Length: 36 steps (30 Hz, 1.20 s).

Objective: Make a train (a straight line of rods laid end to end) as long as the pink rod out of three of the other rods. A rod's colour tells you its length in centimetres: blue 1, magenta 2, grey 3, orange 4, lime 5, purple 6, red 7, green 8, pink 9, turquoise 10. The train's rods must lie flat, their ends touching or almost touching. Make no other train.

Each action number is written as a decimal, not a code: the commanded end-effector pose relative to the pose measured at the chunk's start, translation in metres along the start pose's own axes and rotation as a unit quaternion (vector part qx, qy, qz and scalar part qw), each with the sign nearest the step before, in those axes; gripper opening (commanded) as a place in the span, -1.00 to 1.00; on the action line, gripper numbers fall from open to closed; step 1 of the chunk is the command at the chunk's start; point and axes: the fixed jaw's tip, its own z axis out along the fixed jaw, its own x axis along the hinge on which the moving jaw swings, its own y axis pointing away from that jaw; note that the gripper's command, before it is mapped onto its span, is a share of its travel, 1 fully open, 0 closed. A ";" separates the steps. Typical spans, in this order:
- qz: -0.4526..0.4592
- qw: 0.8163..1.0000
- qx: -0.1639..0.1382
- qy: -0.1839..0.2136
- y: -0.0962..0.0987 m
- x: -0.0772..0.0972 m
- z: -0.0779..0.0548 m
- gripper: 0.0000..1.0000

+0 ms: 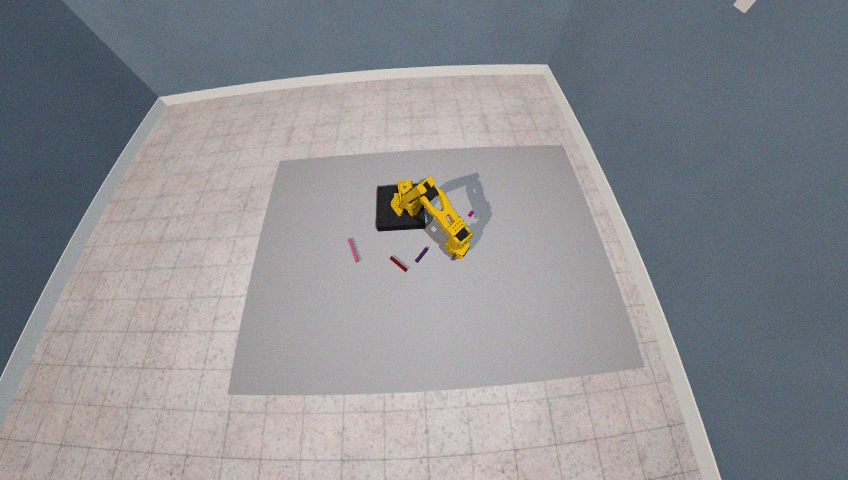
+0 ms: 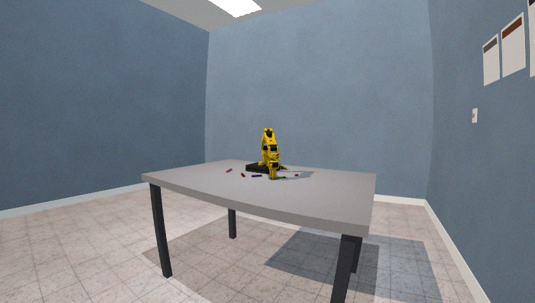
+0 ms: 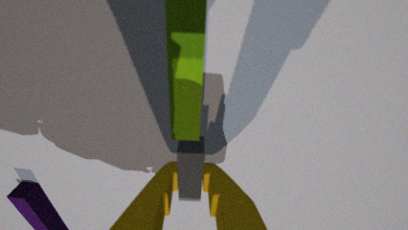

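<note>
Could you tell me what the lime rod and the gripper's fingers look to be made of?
The lime rod looks like solid plastic or painted wood: flat even colour, crisp square edges, matt with no glints. The gripper fingers look like moulded yellow plastic, also matt. Neither can be settled for sure.

Blue walls, tiled floor, grey table, ceiling light.

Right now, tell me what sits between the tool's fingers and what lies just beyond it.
The tool is shut on a grey rod. Just beyond it lies the lime rod, end to end. The fingers hide the grey rod's sides.
</note>
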 end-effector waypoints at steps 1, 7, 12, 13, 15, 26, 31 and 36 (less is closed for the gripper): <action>0.000 1.000 -0.006 -0.002 0.003 -0.003 0.003 -1.00; 0.000 1.000 -0.006 -0.002 0.003 -0.003 0.003 -1.00; 0.000 1.000 -0.006 -0.002 0.003 -0.003 0.003 -1.00; 0.000 1.000 -0.010 -0.003 0.006 -0.004 0.003 -1.00; 0.000 1.000 -0.010 -0.003 0.006 -0.004 0.003 -1.00; 0.000 1.000 -0.010 -0.003 0.006 -0.004 0.003 -1.00; 0.000 1.000 -0.010 -0.003 0.006 -0.004 0.003 -1.00; 0.000 1.000 -0.010 -0.003 0.006 -0.004 0.003 -1.00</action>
